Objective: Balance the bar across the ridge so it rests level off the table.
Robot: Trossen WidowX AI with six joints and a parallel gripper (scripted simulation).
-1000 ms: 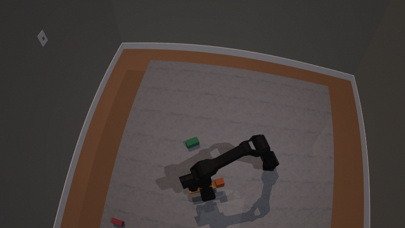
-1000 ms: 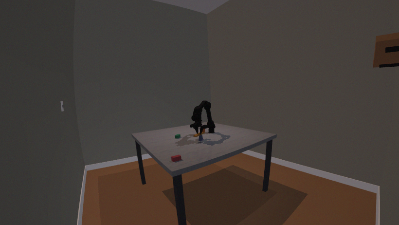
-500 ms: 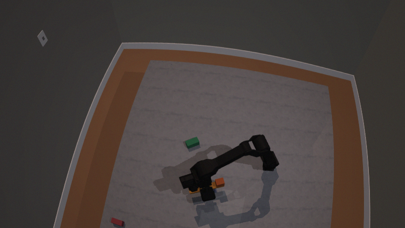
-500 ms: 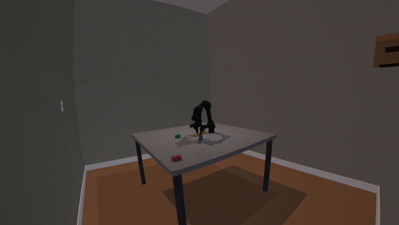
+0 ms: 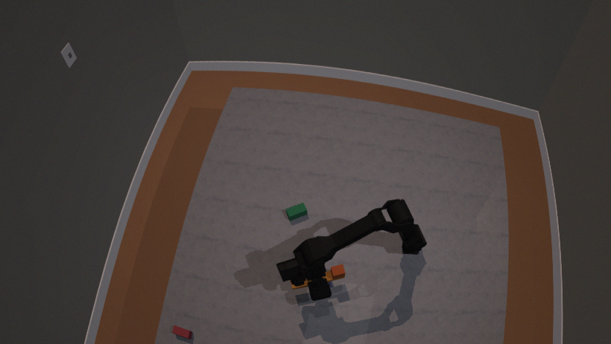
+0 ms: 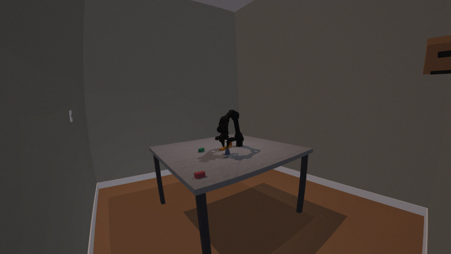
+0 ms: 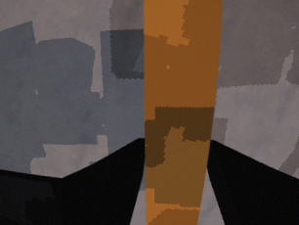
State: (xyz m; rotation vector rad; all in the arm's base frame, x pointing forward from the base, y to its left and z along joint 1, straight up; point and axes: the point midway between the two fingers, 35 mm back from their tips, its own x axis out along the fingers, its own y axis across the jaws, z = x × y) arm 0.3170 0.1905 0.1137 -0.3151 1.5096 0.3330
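Note:
The yellow-orange bar (image 5: pixel 299 285) (image 6: pixel 223 148) (image 7: pixel 181 73) is raised above the table, its shadow set apart from it. An orange block (image 5: pixel 337 272) (image 6: pixel 230 143) sits at its end nearer the arm's base. The blue ridge (image 6: pixel 227 152) stands on the table below the bar in the exterior view; whether they touch is too small to tell. My gripper (image 6: pixel 225 146) (image 7: pixel 175 146) points down with one finger on each side of the bar. It is open only a hair wider than the bar, and the fingers still straddle it. The ridge is hidden in the wrist view.
A green block (image 5: pixel 296 211) (image 6: pixel 201 150) lies on the table (image 5: pixel 363 149) (image 6: pixel 252 160) away from the bar. A red block (image 5: pixel 182 331) (image 6: pixel 199 174) lies near the table's corner in the exterior view. My arm arches above the table from its base.

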